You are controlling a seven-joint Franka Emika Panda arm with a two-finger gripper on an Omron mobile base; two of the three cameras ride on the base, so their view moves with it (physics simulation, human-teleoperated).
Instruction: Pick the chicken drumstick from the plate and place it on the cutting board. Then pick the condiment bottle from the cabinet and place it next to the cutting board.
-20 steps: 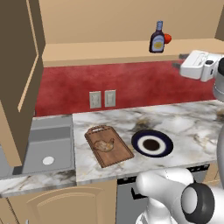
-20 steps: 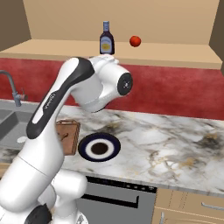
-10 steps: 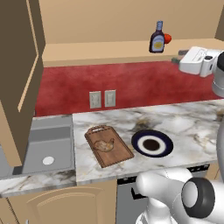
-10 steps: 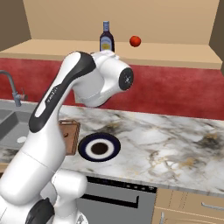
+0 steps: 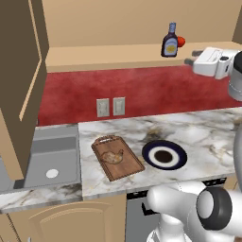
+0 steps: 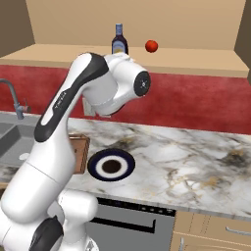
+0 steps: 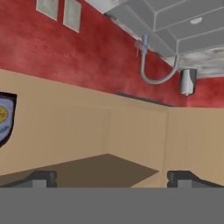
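Observation:
The golden-brown chicken drumstick [image 5: 113, 156] lies on the reddish-brown cutting board [image 5: 127, 169], left of the dark blue plate [image 5: 164, 155] [image 6: 111, 165], which holds nothing. On the cabinet shelf [image 5: 104, 53] [image 6: 59, 53] the dark condiment bottle [image 5: 170, 41] [image 6: 118, 40] stands upright. My gripper [image 5: 192, 57] is open at shelf height, a little right of the bottle and pointing toward it, holding nothing. In the hand view the fingertips [image 7: 41, 178] stand wide apart and the bottle's label [image 7: 4, 118] shows at the left edge. My arm hides most of the cutting board [image 6: 79, 153] in the right base view.
A small red ball [image 5: 181, 41] [image 6: 151, 46] sits on the shelf just right of the bottle. The cabinet's brown door [image 5: 19, 85] hangs open at the left. A sink [image 5: 49, 158] with a faucet [image 6: 12, 98] lies left of the marble counter [image 6: 196, 162].
My hand has risen a little toward the shelf's level and edged nearer the bottle. The drumstick, the board, the plate and the bottle stay put.

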